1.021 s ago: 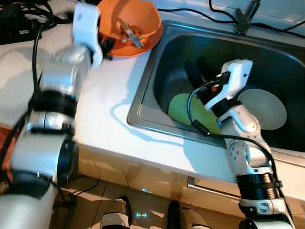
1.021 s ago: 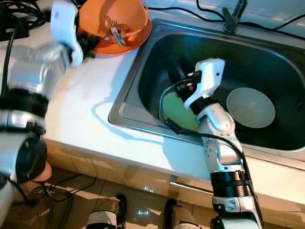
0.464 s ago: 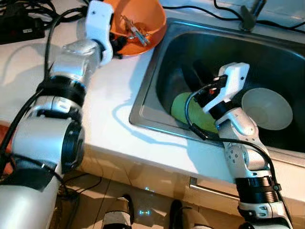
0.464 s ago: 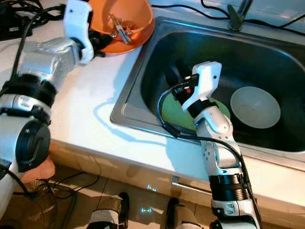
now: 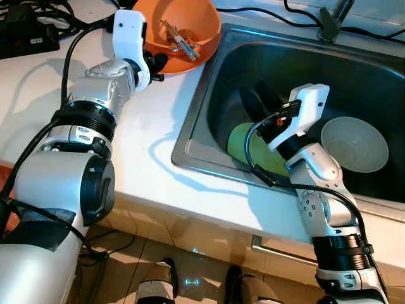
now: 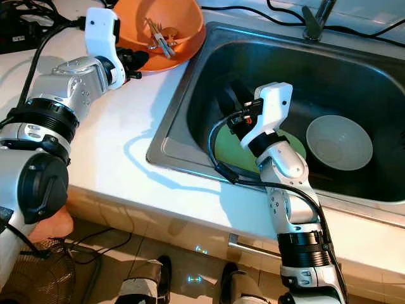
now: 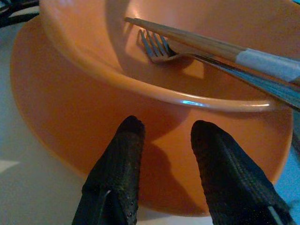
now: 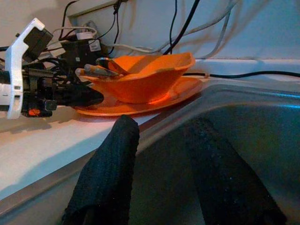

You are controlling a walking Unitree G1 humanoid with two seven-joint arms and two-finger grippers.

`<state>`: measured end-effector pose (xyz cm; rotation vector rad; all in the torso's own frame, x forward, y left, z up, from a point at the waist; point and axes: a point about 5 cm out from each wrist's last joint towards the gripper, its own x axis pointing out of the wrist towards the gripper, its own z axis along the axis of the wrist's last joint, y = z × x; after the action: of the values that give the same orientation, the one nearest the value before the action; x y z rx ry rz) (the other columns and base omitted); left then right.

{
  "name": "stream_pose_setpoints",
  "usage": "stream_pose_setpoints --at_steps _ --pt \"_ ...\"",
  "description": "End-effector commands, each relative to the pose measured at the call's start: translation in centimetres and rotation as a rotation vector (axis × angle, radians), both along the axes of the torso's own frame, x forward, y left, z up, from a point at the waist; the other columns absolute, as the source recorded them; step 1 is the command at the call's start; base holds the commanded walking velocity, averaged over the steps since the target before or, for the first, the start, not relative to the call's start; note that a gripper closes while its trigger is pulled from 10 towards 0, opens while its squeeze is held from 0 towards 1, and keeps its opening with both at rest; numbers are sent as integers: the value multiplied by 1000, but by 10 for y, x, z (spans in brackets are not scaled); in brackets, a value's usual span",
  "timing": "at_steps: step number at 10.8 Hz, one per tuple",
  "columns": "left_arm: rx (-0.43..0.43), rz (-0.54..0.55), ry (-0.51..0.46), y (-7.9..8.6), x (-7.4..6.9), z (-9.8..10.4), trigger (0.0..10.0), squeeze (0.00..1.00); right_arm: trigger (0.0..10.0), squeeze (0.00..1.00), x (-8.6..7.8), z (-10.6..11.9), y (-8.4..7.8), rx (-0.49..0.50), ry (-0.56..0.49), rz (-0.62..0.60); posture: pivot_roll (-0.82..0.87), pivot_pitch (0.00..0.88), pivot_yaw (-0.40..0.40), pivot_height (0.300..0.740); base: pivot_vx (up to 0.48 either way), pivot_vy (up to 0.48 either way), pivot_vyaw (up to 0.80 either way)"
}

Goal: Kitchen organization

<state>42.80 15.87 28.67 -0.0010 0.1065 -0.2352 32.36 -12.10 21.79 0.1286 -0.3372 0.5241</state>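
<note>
Left gripper spread apart, empty, tips over the orange plate, orange bowl with fork just ahead. Best slid low under the rim, then closed gently. Right gripper parted, empty, above the sink.

You have a white countertop in front of you with a stainless steel sink basin set into it on the right. A dark metal tap stands at the basin's far rim. Thin black cables trail along the back of the counter past the tap. At the far left corner you'll see a black box with more black leads bunched around it. Below the counter edge, look for a slim metal drawer handle, and under that the beige tiled floor, with a small bluish light mark on it.
</note>
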Motion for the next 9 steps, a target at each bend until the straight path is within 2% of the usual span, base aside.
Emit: stream_pose_setpoints --at_steps 1,3,5,7,9 --pt "-33 20 25 -1 1 -2 10000 0 10000 0 -4 -1 1 -3 -2 21 191 237 1 740 0 0 0" --pt "-35 43 67 3 0 -16 10000 0 10000 0 -5 -1 3 -4 -1 29 191 234 0 740 0 0 0" --pt "-10 38 142 8 -3 -38 10000 0 10000 0 -5 -1 4 -3 0 37 203 241 0 740 0 0 0" --pt "-10 15 189 12 -6 -49 10000 0 10000 0 -5 -1 4 -2 2 39 216 250 6 740 0 0 0" --pt "-39 10 232 24 -11 -55 10000 0 10000 0 -6 -3 5 1 6 44 230 258 9 740 0 0 0"
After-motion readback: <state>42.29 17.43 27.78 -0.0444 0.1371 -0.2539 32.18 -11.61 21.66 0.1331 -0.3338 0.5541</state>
